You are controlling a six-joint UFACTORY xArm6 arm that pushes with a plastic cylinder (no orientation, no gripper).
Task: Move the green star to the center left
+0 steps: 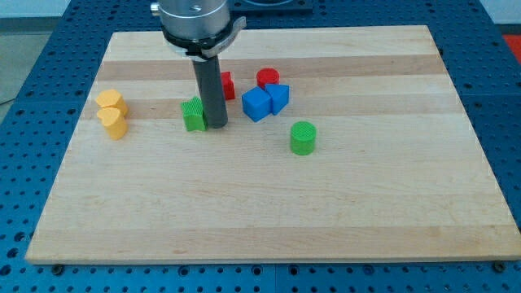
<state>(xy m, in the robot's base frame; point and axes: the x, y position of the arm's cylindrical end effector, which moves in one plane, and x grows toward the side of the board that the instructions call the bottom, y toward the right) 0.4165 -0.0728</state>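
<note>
On the wooden bench (269, 203), two yellow blocks (111, 113) sit far left, then the green star (194, 115) left of centre with my tip (216, 124), a bare rod with no fingers, touching its right side, red blocks (268, 78), blue blocks (265, 101) and a green cylinder (303, 137) to the right.

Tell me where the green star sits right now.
The green star sits left of the board's centre, touching my tip on its right, with the two yellow blocks further toward the view's left.
</note>
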